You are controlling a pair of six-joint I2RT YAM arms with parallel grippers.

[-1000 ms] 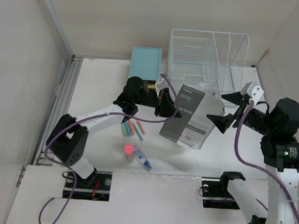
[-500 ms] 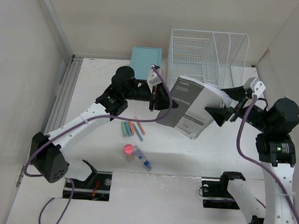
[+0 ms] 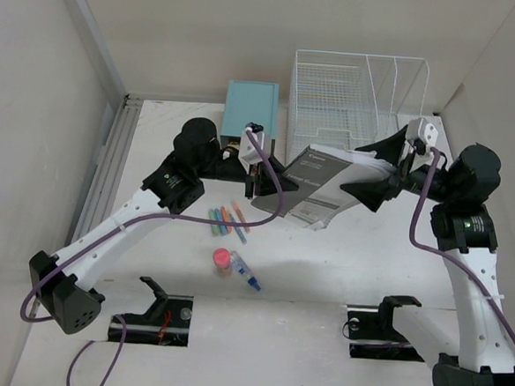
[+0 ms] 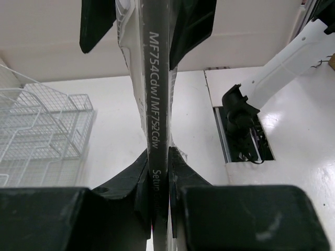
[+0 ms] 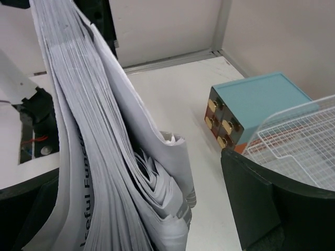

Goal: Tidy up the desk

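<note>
A thick grey setup-guide manual (image 3: 316, 184) hangs in the air above the white desk (image 3: 173, 134), just in front of the wire rack. My left gripper (image 3: 255, 171) is shut on its left spine edge; in the left wrist view the spine (image 4: 157, 94) is pinched between the gripper (image 4: 158, 162). My right gripper (image 3: 372, 172) is open, its jaws wide on either side of the manual's right page edge. In the right wrist view the fanned pages (image 5: 94, 157) sit inside the gripper (image 5: 141, 209), with a gap to the right finger (image 5: 272, 209).
A white wire-mesh rack (image 3: 344, 97) stands at the back, a teal drawer box (image 3: 250, 104) to its left. Coloured sticks (image 3: 227, 220), a pink-capped item (image 3: 222, 259) and a blue pen (image 3: 247, 274) lie on the desk. Silver rails (image 3: 108, 174) run along the left edge.
The left arm has stretched out and carried the manual up toward the rack, tilting it flatter. The right gripper has moved up and left, staying open around the page edge.
</note>
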